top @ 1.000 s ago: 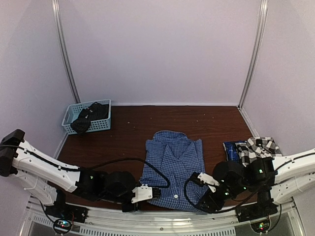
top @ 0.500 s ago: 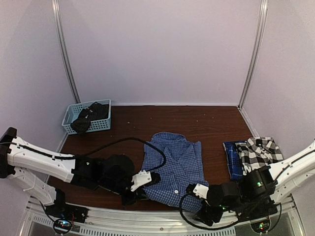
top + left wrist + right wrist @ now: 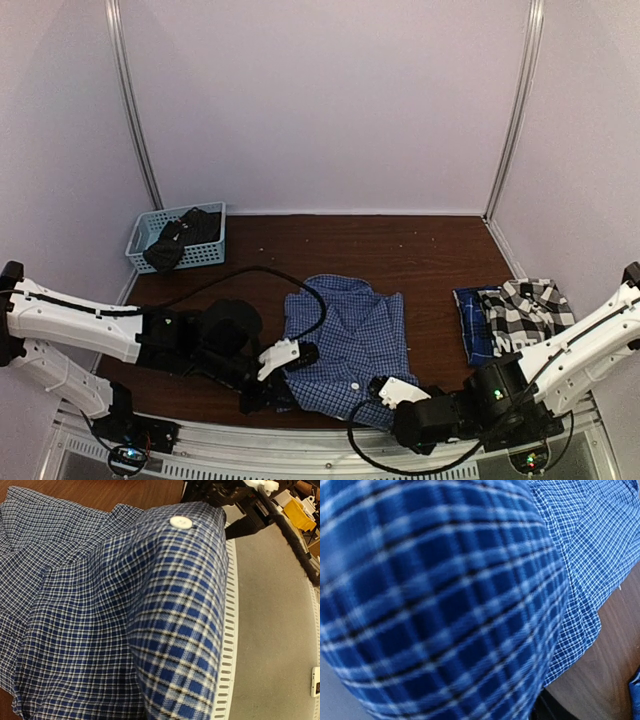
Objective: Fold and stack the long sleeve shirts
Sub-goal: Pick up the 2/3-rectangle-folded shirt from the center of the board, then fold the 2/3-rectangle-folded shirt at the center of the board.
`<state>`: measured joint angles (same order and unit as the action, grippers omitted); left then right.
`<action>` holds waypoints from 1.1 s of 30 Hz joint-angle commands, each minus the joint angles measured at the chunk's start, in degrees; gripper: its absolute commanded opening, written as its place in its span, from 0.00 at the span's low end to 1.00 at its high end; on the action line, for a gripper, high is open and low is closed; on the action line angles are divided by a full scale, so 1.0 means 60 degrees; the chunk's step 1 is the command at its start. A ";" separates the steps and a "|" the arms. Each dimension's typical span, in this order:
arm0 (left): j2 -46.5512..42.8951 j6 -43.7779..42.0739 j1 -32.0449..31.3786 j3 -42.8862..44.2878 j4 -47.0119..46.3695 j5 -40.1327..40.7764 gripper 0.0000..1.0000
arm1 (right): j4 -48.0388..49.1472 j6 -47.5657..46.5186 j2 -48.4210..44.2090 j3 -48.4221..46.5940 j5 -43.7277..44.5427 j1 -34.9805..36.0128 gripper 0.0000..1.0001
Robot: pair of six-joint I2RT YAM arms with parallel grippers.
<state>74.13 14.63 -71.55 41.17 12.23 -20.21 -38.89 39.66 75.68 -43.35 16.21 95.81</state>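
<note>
Both grippers are working the near hem of the blue fine-check shirt (image 3: 350,325).

I am reading the left gripper (image 3: 292,353) as closed on the shirt's 8 o'clock hem corner, since its wrist view is showing cloth and a white button (image 3: 180,522) lifted right up to the lens. The right gripper (image 3: 397,392) is sitting at the 5 o'clock corner with cloth filling its camera, so I cannot tell how its jaws are standing. I judge both are taking the hem to carry it toward the collar. The shirt is lying mid-table, collar toward 12 o'clock, long axis roughly 12 to 6. The black-and-white plaid shirt (image 3: 528,303) and the darker blue plaid shirt (image 3: 470,320) are waiting at 3 o'clock.
</note>
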 commanded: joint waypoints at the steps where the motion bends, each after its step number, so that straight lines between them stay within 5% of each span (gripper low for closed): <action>1: -0.0092 0.0284 0.0062 0.0253 0.0063 -0.0454 0.00 | -0.0517 0.0118 0.0019 -0.0274 0.0538 0.0090 0.46; 6: 0.0106 0.0603 0.0052 0.0167 0.0609 -0.0596 0.00 | -0.0491 -0.0038 -0.0168 -0.0383 -0.0175 0.0207 0.16; 11: -0.0140 0.0966 -0.0043 -0.0157 0.1026 -0.0874 0.00 | -0.0546 -0.0117 -0.0681 -0.0419 -0.1383 0.0265 0.03; 22: -0.0483 0.0609 0.0026 0.0333 0.1215 -0.2181 0.00 | -0.0709 -0.0833 -0.1959 -0.0991 -0.2335 -0.0247 0.03; 33: 0.0328 -0.0420 0.2976 0.1599 0.1544 -0.4091 0.00 | -0.0432 -0.3133 -0.2910 -0.0994 -0.4462 -0.4403 0.21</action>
<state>73.30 15.70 -57.89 46.57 20.47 -38.63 -41.87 27.92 59.05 -47.68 -4.86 75.96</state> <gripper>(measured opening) 0.017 0.189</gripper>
